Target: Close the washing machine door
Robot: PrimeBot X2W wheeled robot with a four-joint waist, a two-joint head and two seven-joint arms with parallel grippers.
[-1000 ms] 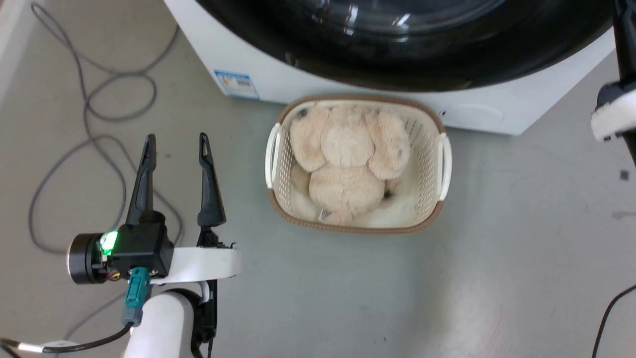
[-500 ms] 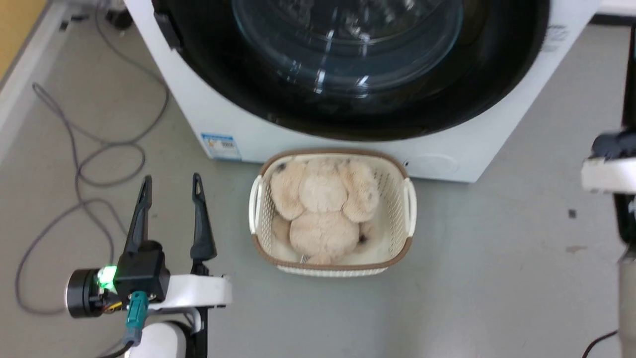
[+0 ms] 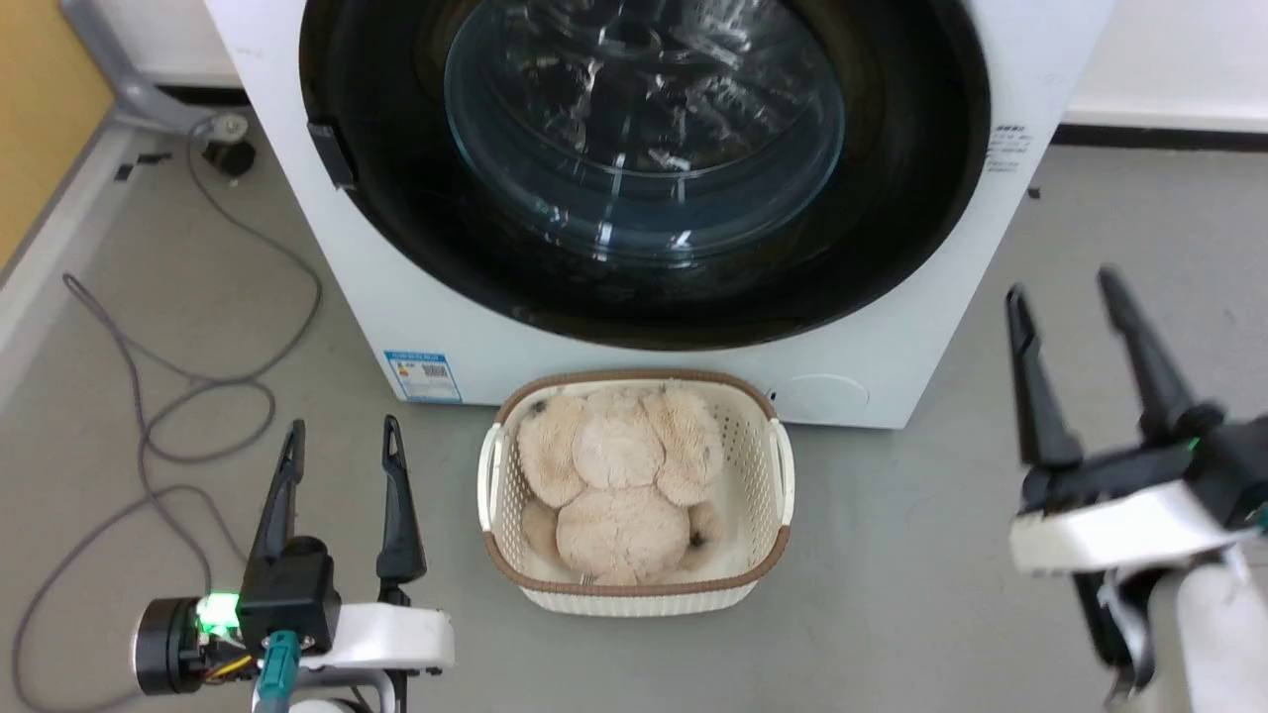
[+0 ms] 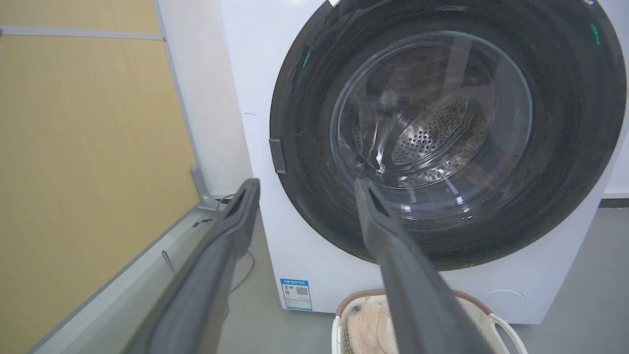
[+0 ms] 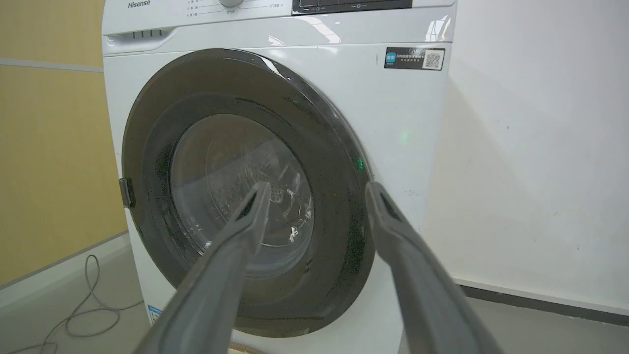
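Observation:
The white washing machine [image 3: 416, 297] [image 4: 245, 73] [image 5: 393, 108] stands ahead of me. Its round black door [image 3: 892, 228] [image 4: 570, 147] [image 5: 339, 211], with the clear glass bowl at its centre, lies flat against the machine's front. The steel drum shows through the glass in the left wrist view. My left gripper [image 3: 342, 434] [image 4: 304, 184] hovers open over the floor at the lower left, well short of the machine. My right gripper [image 3: 1062, 282] [image 5: 317, 189] is open too, raised at the right beside the machine's front corner. Neither touches the door.
A cream laundry basket [image 3: 783, 465] holding a beige plush toy [image 3: 619, 475] sits on the floor right in front of the machine. Grey cables [image 3: 149, 396] loop over the floor at the left. A yellow wall [image 4: 73, 147] stands left, a white wall [image 5: 540, 147] right.
The head camera has tilted up, so more of the machine shows. My right gripper has come into view at the right with its fingers open. The left gripper has moved a little.

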